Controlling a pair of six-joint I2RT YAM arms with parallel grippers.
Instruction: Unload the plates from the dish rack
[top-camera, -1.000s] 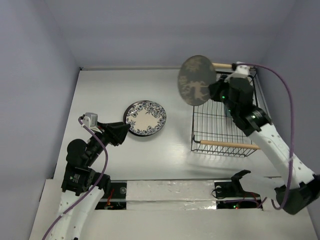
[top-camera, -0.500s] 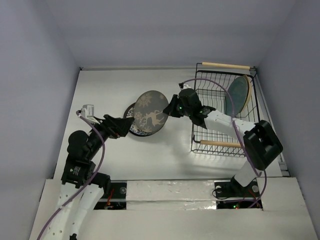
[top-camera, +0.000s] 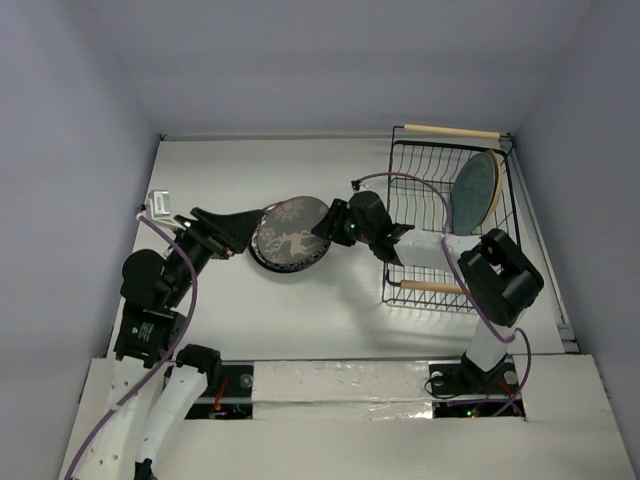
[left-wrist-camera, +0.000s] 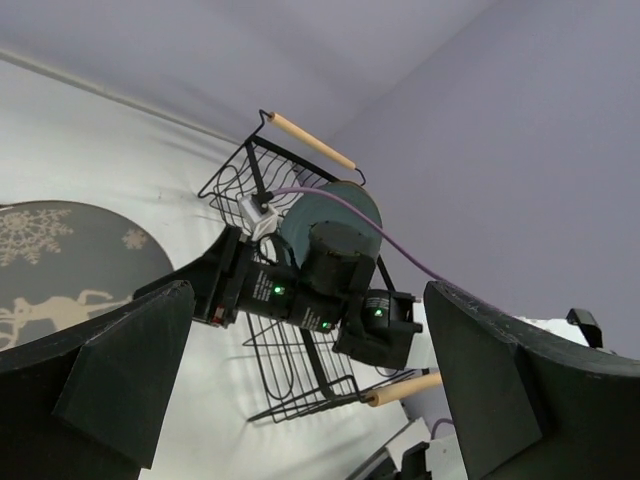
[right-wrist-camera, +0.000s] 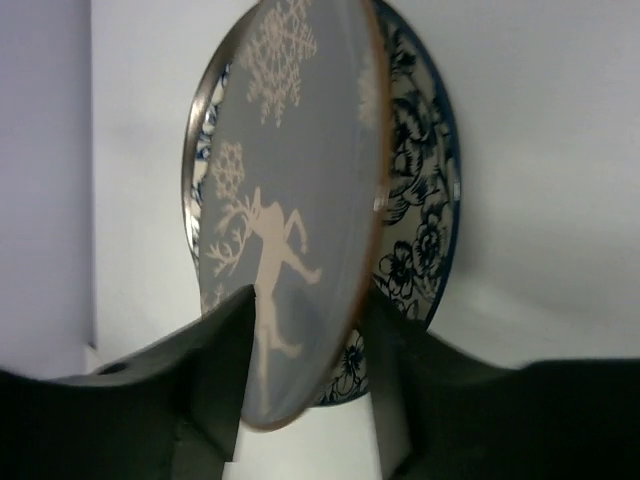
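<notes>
The dark deer-pattern plate (top-camera: 290, 232) (right-wrist-camera: 290, 180) lies tilted on the blue floral plate (top-camera: 263, 259) (right-wrist-camera: 415, 230) at mid table. My right gripper (top-camera: 322, 228) (right-wrist-camera: 310, 330) is at its right rim, open, with a finger on each side of the plate's edge. My left gripper (top-camera: 248, 230) (left-wrist-camera: 310, 330) stands open just left of the stack, holding nothing. The black wire dish rack (top-camera: 405, 200) (left-wrist-camera: 240, 185) at the right holds a teal plate (top-camera: 475, 190) (left-wrist-camera: 335, 205) on edge. A tan plate (top-camera: 497, 178) stands behind the teal one.
The right arm (left-wrist-camera: 310, 290) stretches low from the near right across the rack to the stack. Wooden handles (top-camera: 450, 131) cap the rack's far and near ends. Walls close the table at the back and both sides.
The right arm carried the deer plate from above the rack down onto the floral plate, and its jaws have spread. The left gripper opened and drew back to the left.
</notes>
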